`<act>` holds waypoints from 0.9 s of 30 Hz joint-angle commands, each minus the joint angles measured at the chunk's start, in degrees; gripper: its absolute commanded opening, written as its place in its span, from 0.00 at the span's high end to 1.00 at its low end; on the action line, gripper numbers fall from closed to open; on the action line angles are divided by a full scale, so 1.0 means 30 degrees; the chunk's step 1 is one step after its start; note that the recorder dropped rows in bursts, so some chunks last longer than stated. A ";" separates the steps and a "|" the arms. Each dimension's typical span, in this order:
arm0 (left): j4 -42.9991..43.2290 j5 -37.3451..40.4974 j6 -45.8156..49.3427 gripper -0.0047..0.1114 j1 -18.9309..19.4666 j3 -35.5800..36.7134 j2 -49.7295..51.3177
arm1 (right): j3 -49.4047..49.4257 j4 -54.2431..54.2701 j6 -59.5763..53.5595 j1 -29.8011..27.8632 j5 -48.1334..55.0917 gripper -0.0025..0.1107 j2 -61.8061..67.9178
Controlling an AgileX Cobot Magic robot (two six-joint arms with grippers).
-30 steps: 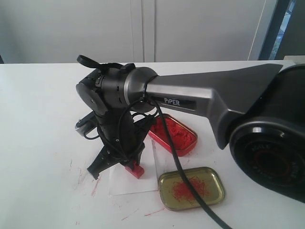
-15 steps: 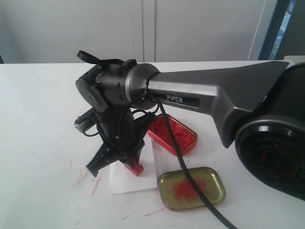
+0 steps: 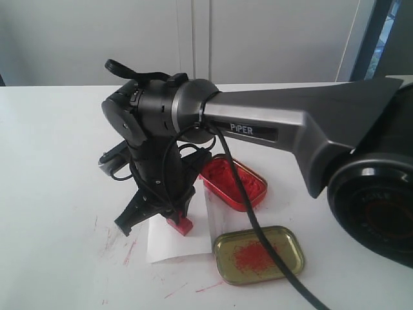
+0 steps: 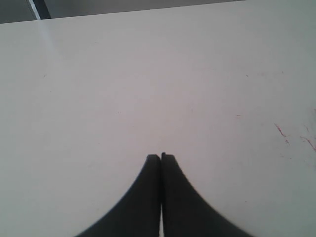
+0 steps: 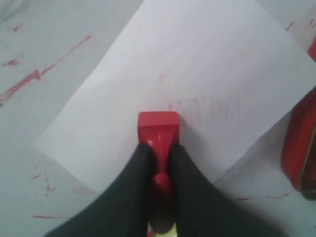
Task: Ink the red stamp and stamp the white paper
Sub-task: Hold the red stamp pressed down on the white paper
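From my seat, the black cable [image 3: 258, 232] runs across the front of the gold lid [image 3: 258, 255] and covers part of its rim. The right arm [image 3: 290, 123] fills the right of the exterior view and hides part of the red tin [image 3: 235, 184]. On the right wrist view that tin is cut off at the frame edge.

The right gripper [image 5: 159, 148] is clenched on the narrow handle of the red stamp [image 5: 158, 123]. Its dark fingers [image 5: 136, 168] hide the handle's sides and lower end. The stamp's wider base is over the white paper [image 5: 197, 59], near the middle of the sheet. I cannot tell whether its face is pressing on the paper or sits just above it.

The left gripper [image 4: 161, 157] has its jaws closed together on nothing, over a bare patch of table [image 4: 148, 74].

The stamp is smooth, glossy red plastic with a squared base. The paper is a flat matte rectangle carrying a faint pinkish print [image 5: 207, 108], too pale to read. The lid is a shallow rounded rectangle of brassy metal, smeared red inside. Past the paper, the tin is a rounded red shell packed with crumbly red paste. Thin red streaks [image 5: 29, 79] mark the white tabletop, and farther back a pale panelled wall [image 3: 193, 39] closes the scene.
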 commanded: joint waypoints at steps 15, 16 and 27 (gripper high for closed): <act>-0.0139 -0.0049 0.0000 0.96 -0.0107 0.0079 -0.0074 | 0.0054 0.0670 0.0142 -0.0003 0.0093 0.98 0.0070; -0.0139 -0.0049 0.0000 0.96 -0.0107 0.0079 -0.0074 | 0.0054 0.0670 0.0142 -0.0003 0.0093 0.98 0.0034; -0.0139 -0.0015 0.0000 0.96 -0.0103 0.0079 -0.0074 | 0.0054 0.0616 0.0917 -0.0003 -0.0420 0.98 -0.1479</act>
